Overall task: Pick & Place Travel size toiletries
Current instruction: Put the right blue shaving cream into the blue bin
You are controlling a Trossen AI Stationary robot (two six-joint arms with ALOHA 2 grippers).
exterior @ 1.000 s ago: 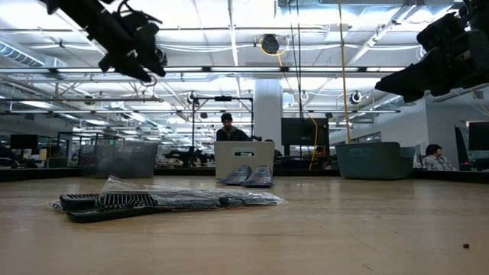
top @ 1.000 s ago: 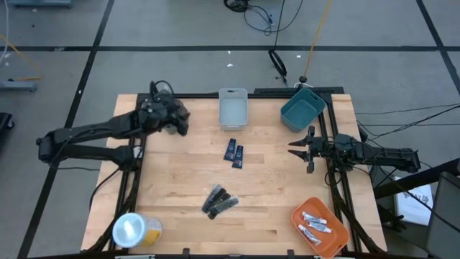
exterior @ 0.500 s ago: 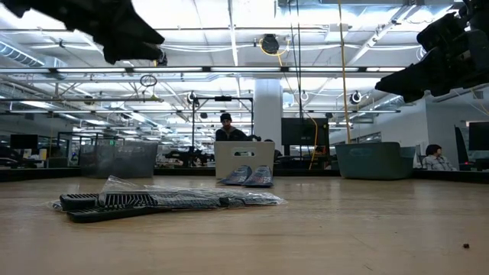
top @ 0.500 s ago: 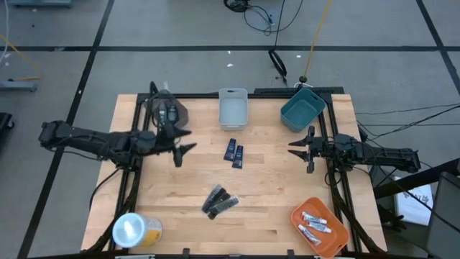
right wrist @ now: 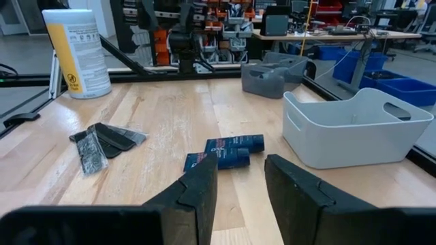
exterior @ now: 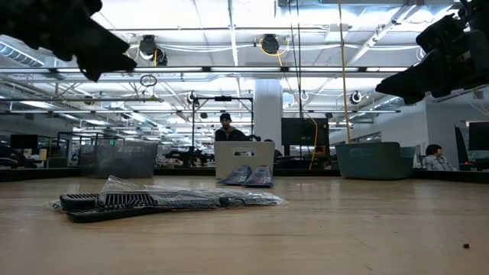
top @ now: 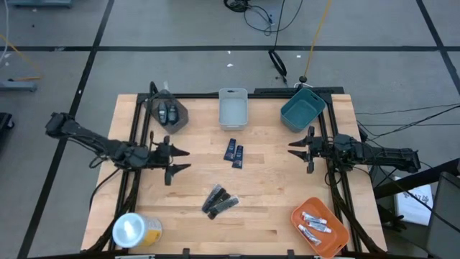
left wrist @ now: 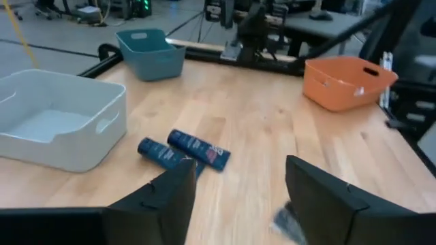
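Mid-table: blue packets (top: pixel 233 151) | near: white bin (top: pixel 233 109) | unobstructed

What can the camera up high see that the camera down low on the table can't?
Only the high view shows the yellow roll, the orange bin with the silvery-white tubes in it, the grey bin holding two dark oval pieces, and both grippers whole: the left gripper and the right gripper, both open and empty.

Only the low view shows the room behind, with a person standing there.

Both show the black sticks, the dark blue packets, the white bin and the teal bin.
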